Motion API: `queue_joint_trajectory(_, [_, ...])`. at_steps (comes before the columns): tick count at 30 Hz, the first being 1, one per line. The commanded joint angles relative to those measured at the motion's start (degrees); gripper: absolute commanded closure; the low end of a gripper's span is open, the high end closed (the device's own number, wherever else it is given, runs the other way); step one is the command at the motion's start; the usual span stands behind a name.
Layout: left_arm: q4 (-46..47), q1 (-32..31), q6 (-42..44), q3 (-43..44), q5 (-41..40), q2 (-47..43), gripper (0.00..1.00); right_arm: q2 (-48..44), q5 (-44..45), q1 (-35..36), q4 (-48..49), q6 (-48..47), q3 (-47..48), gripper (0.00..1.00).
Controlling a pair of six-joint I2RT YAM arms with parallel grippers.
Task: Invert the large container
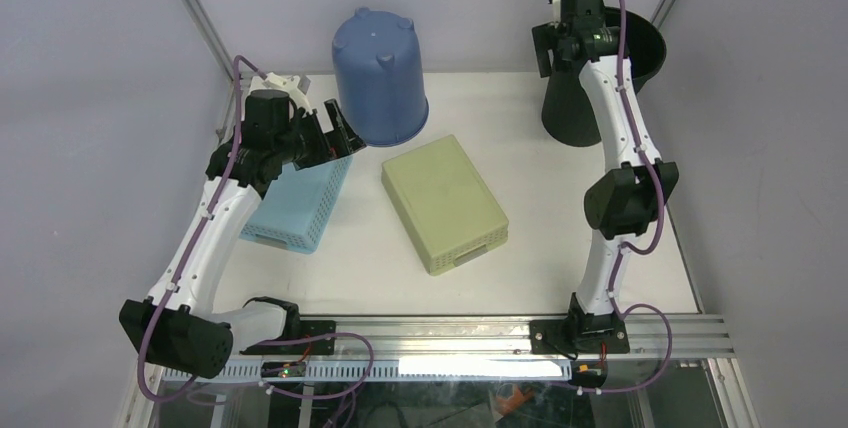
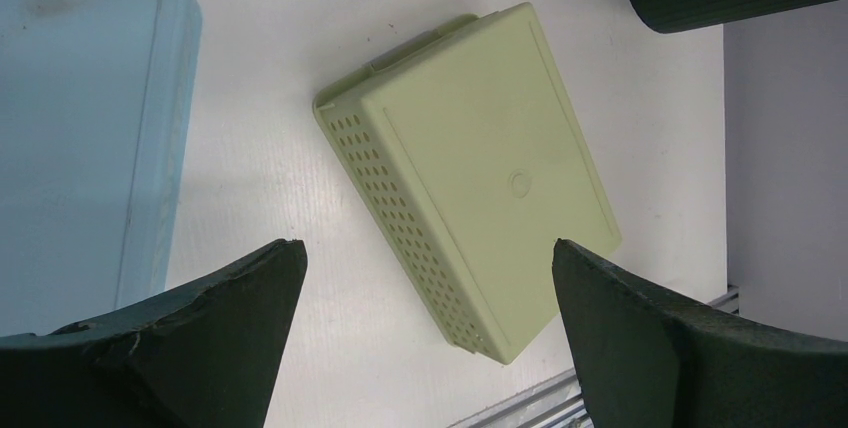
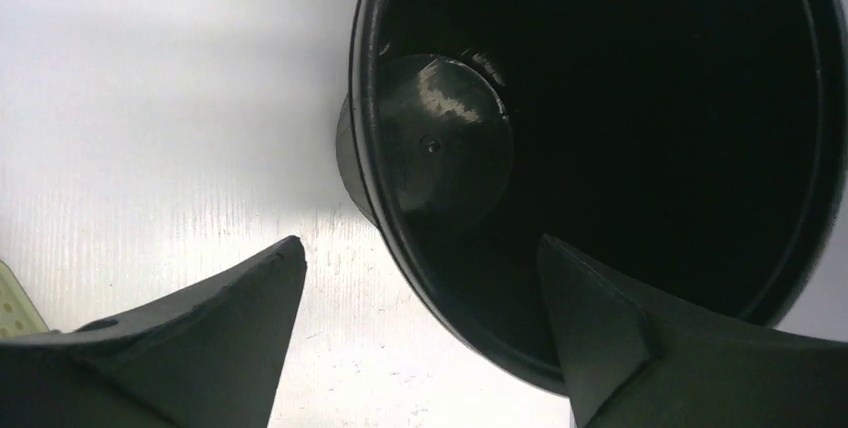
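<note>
The large black round container (image 1: 572, 113) stands upright at the back right of the table, its mouth facing up. The right wrist view looks down into its dark inside (image 3: 650, 148) and onto its round bottom. My right gripper (image 1: 560, 43) is open and empty above its near-left rim. In the right wrist view the rim runs between the fingers of the right gripper (image 3: 420, 248), one finger over the table and one over the mouth. My left gripper (image 1: 340, 138) is open and empty above the table at the left, far from the black container.
A blue bucket (image 1: 380, 78) stands upside down at the back middle. A light green perforated basket (image 1: 445, 203) lies bottom up in the middle, also in the left wrist view (image 2: 490, 178). A light blue basket (image 1: 300, 203) lies under the left arm. Frame posts stand at the back corners.
</note>
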Motion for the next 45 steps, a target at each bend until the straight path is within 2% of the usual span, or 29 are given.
queue_joint_trajectory(1, [1.72, 0.31, 0.72, -0.3, 2.14, -1.98, 0.01, 0.01, -6.46, -1.56, 0.7, -0.24, 0.52, 0.15])
queue_joint_trajectory(3, [1.72, 0.29, 0.89, -0.38, 2.14, -1.98, 0.01, -0.24, -8.16, -1.55, -0.11, 1.53, 0.92, 0.25])
queue_joint_trajectory(10, [1.79, 0.28, 0.82, -0.3, 2.73, -0.86, 0.01, -5.31, -10.68, 1.03, -1.66, 4.19, 4.84, 0.76])
queue_joint_trajectory(16, [2.42, 0.31, 0.75, -0.09, 3.1, 0.34, 0.01, -8.42, -13.89, 2.73, -3.38, 10.04, 8.6, 0.99])
queue_joint_trajectory(21, [2.77, 0.26, 0.73, 0.46, 3.36, 1.45, 0.01, -10.25, -21.54, 2.76, -2.55, 16.85, 10.17, 1.0])
queue_joint_trajectory(26, [2.9, 0.31, 0.55, 0.84, 3.3, 1.82, 0.01, -13.78, -25.65, 1.79, 3.28, 25.83, 4.64, 1.0])
queue_joint_trajectory(31, [2.95, 0.27, 0.47, 0.84, 3.38, 1.86, 0.01, -23.7, -39.25, -3.81, 26.09, 42.42, -18.37, 1.0])
queue_joint_trajectory(34, [2.95, 0.31, 0.42, 1.05, 4.36, 1.82, 0.01, -27.52, -42.7, -7.13, 37.19, 51.04, -29.89, 1.0])
queue_joint_trajectory(38, [2.82, -0.45, 1.19, 2.01, 6.81, 1.69, 0.01, -32.11, -44.71, -10.68, 46.55, 59.39, -44.1, 1.0])
queue_joint_trajectory(42, [2.03, -7.62, 1.14, 6.45, 4.74, 3.38, 0.01, -38.14, -48.65, -15.6, 52.93, 64.44, -58.88, 1.0])
queue_joint_trajectory(45, [3.13, -13.78, 0.13, 9.96, 3.1, 6.68, 0.01, -42.58, -50.18, -18.06, 52.03, 63.66, -67.3, 1.0])
